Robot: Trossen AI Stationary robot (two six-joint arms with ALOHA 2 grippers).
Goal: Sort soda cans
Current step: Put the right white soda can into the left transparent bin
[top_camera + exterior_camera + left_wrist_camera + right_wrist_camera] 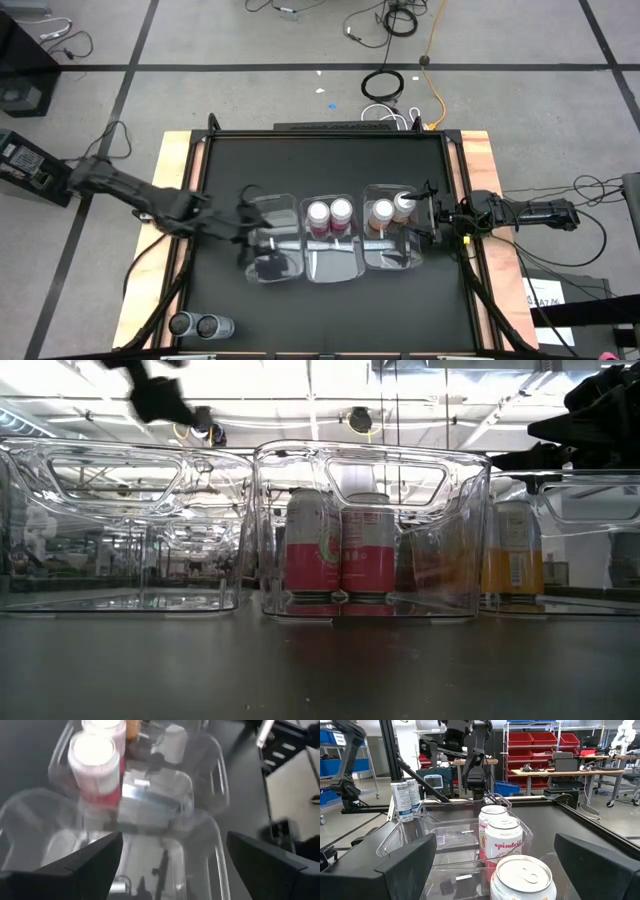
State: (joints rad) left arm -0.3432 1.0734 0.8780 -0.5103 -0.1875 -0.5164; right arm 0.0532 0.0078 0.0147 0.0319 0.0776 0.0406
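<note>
Nearest to my right wrist camera stands an orange can (523, 877), its silver top just ahead of my spread right claw (428, 213), which grips nothing and hangs at the right end of the right bin (392, 262).

From above, the black bench (320, 160) carries three clear bins in a row. My left arm (130, 192) reaches in from the left edge, and my left claw (262, 243) hovers over the left bin (272, 205), fingers wide apart and empty; I see no can in that bin.

The middle bin (330, 262) holds the two red-pink cans (330, 215), upright and side by side at its far end; the low view shows them touching or nearly so behind the clear wall. The right bin holds the two orange cans (391, 209), also at its far end, close together, the one nearer my right claw partly under it. In the low view only one orange body shows through the right bin's wall.

Two silver-grey cans (200, 325) stand outside the bins, well apart from them, at the near left corner of the bench, side by side and touching or nearly so. My right wrist view shows them upright beyond the left bin.
</note>
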